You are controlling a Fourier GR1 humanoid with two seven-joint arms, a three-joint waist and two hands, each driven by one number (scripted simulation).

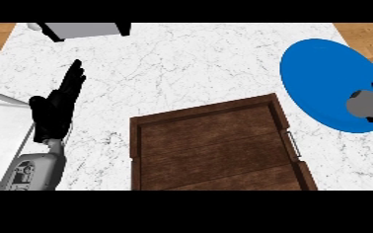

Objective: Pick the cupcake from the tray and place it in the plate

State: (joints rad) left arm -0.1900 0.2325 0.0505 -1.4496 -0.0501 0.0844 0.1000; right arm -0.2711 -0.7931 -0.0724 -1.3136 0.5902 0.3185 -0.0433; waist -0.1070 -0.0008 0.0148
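One tray [211,148], one plate [313,79], one hand [55,106] [360,103]

Bright even light; no glare on marble counter [189,64]; plate [320,79] stretched near edge.

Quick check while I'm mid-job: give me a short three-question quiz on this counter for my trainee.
1. True or false: the left hand is curled round the wooden tray.
2. The blue plate lies: A) left of the tray, B) right of the tray, C) on the tray.
3. Fill in: the left hand's fingers are ____.

Key: 1 false, as it is apart from the tray at the view's left. 2 B. 3 straight.
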